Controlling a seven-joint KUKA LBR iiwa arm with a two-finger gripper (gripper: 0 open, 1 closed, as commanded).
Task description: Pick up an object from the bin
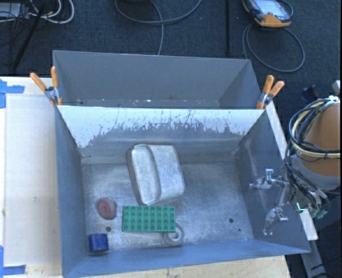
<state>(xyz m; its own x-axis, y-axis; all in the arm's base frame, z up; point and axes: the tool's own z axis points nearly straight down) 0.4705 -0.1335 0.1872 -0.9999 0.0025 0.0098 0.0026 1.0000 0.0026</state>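
1. The gripper [268, 200] hung at the right of the frame, over the sloping right wall of the grey bin [159, 91], with the arm [323, 149] reaching in from the right edge.
2. Its jaws stood apart, one above the other in the frame, and nothing lay between them.
3. Nothing had been picked yet. The things to choose from all lay on the bin floor, left of centre and well apart from the gripper.
4. A pale grey rounded pad [155, 172] lay near the middle, and a green studded plate [148, 219] lay just below it.
5. A small grey ring [175, 235] peeped out at the plate's lower right corner, touching or tucked under it.
6. A reddish-brown disc [106, 208] sat just left of the plate, and a small blue block [98, 242] sat in the lower left corner.
7. By my judgement this was the approach step, with no thing settled on. The next move called for travel leftward across the floor, then a descent with the jaws wide enough to straddle one item. The flat plate looked hard to grip, the block and the pad easier.
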